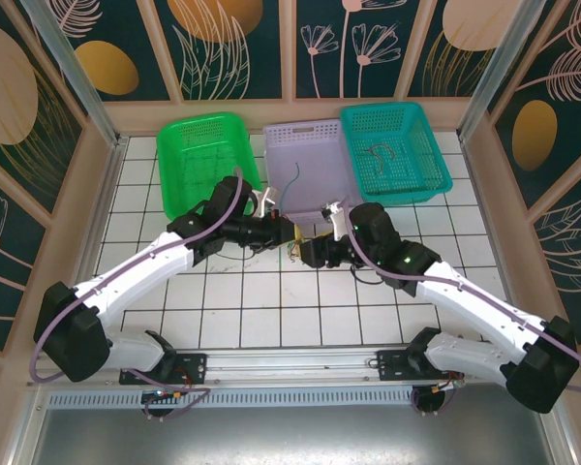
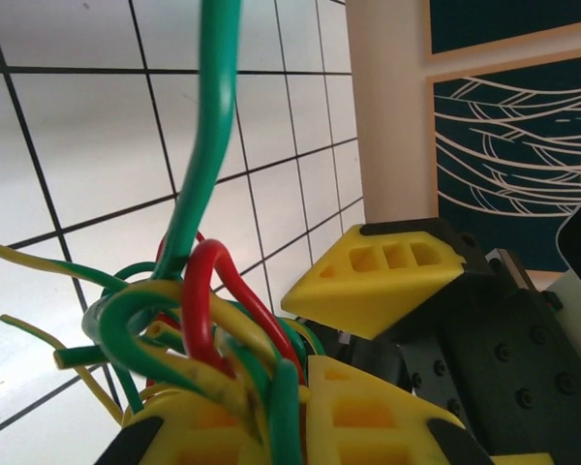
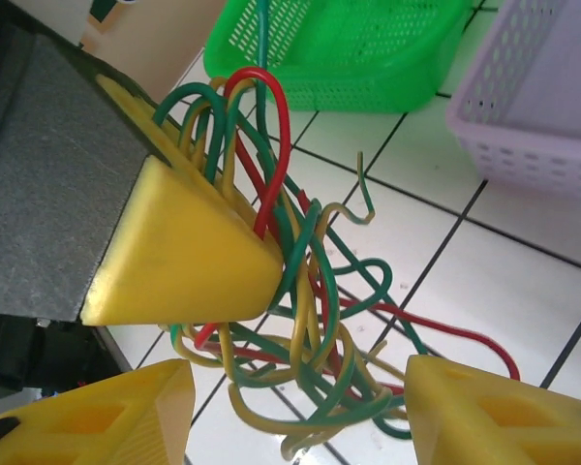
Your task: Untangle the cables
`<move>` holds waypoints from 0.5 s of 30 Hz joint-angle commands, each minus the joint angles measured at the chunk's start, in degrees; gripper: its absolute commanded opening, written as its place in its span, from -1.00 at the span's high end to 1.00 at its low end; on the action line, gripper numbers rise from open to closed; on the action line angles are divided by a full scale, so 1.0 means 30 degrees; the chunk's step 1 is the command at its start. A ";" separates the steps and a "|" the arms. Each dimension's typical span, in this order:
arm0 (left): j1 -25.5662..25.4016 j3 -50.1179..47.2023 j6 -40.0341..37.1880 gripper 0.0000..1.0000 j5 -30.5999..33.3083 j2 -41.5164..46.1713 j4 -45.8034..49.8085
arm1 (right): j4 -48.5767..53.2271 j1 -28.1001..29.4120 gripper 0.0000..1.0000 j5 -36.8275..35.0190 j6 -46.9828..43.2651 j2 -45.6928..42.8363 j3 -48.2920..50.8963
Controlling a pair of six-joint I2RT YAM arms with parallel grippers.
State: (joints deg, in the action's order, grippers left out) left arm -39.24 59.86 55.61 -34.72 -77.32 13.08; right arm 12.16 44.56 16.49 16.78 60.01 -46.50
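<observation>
Looking at cables [image 1: 292, 249]: one knotted clump of thin green, yellow and red strands, hanging off the table [image 1: 252, 300] at its centre, between the two arms. Loops cross and wrap each other; loose yellow and green ends stick out sideways, and one long green strand runs up out of the knot toward the lilac basket [image 1: 300, 128]. Left gripper [image 2: 281, 412] is clamped tight on the clump, strands [image 2: 198, 320] squeezed between its yellow fingers [image 2: 368, 417]. Right gripper [image 3: 300, 407] has its fingers [image 3: 474, 412] spread wide either side of the dangling lower loops [image 3: 315, 320], gripping nothing; can't tell if a strand brushes them. Table is white square tile with dark grout. Three baskets in a row at the far edge: green basket [image 1: 205, 121] left, lilac middle, teal basket [image 1: 382, 109] right, with one dark wire [image 1: 380, 155] lying in the teal one. Walls [image 1: 232, 48] are dark teal panels with leaf and flower prints in beige frames.
</observation>
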 commanded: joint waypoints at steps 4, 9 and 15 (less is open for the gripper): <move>0.0174 0.0616 0.1351 1.00 -0.1685 -0.0422 -0.1603 | -0.2951 -0.0115 -0.21 0.0455 -0.1398 0.0193 0.1148; 0.0191 0.0537 0.1823 1.00 -0.1958 -0.0599 -0.2353 | -0.3451 -0.0115 0.22 0.0964 -0.1010 0.1506 0.0490; 0.0643 0.1804 0.0532 1.00 -0.0306 -0.0455 0.0040 | -0.1781 -0.0424 1.00 0.0569 -0.0760 0.1524 0.0207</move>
State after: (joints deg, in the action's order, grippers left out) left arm -37.39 60.77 58.94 -34.96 -80.05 12.49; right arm 4.23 44.07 19.38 14.20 64.07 -44.18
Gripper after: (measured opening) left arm 0.077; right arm 0.050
